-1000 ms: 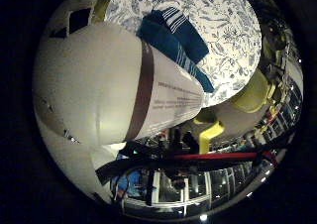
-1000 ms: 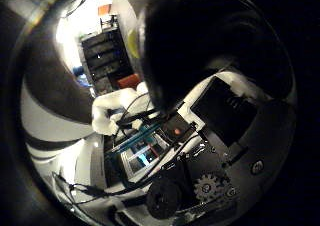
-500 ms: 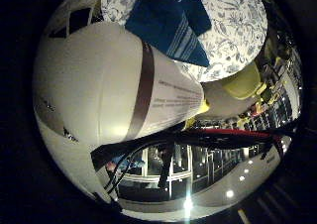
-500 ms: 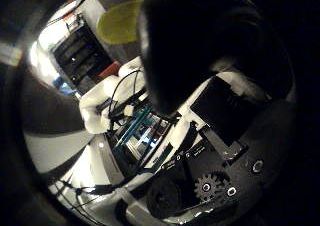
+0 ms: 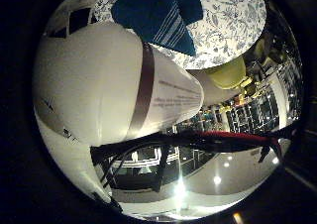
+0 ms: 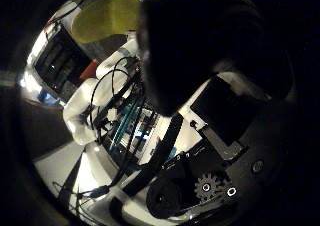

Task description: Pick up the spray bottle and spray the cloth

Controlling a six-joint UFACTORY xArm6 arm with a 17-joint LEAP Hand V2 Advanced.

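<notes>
Spray bottle: white body with a brown band, fills much of the little finger side view, so close against the palm; spray head cannot be made out.
Cloth: dark blue with pale stripes at one edge, lies on the floral-patterned worktop, beyond the bottle's body.
Hand: black and geared parts show in the thumb side view; curl of the fingers not visible, so cannot tell whether wrapped round the bottle.
Step in hand: bottle judged lifted and carried toward the cloth; aiming stage, spray not yet made.
Next move calls for: spray head turned to face the cloth, then a firm press on the trigger with the bottle kept steady.
Risk: nozzle direction unclear from here; spray may miss the cloth.
</notes>
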